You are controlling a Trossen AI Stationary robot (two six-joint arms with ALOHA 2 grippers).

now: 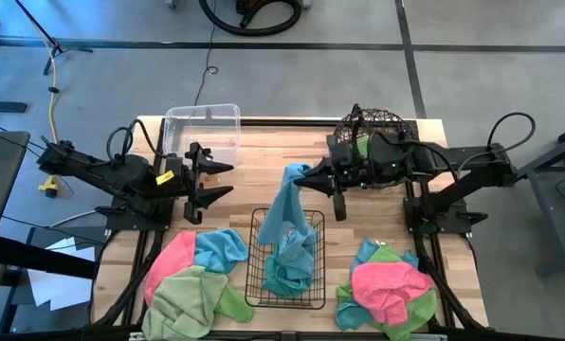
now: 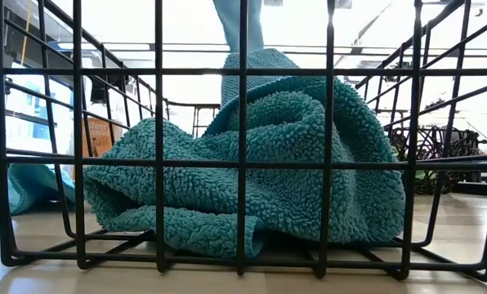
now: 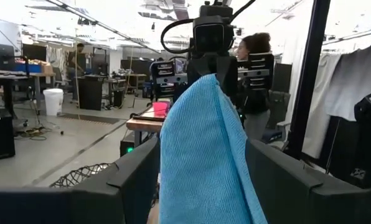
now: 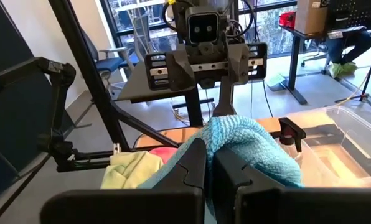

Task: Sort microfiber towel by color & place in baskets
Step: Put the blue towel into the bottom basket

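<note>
My right gripper (image 1: 300, 178) is shut on a light blue microfiber towel (image 1: 287, 204) above the far end of the black wire-grid basket (image 1: 254, 284). The towel hangs down into that basket, where more blue cloth (image 2: 252, 163) lies bunched on the floor of it. My left gripper (image 1: 227, 179) stands open to the left of the hanging towel, clear of it, beside the clear tub (image 1: 204, 128). The round wire basket (image 1: 377, 128) at the far right holds green cloth. Pink, blue and green towels lie in a pile near left (image 1: 192, 279) and another near right (image 1: 387, 289). My right gripper pinches the blue towel's bunched upper end (image 4: 235, 137) between its two shut fingers (image 4: 192, 165). The fingers lie about level and point toward the table's left. The towel hangs slack below them (image 3: 204, 155), and its lower part rests in the black basket (image 2: 243, 98).
Bare wooden tabletop (image 1: 254, 156) lies between the clear tub and the round basket. People and desks show in the room beyond the table (image 3: 254, 62). The arms' frames run along both table sides.
</note>
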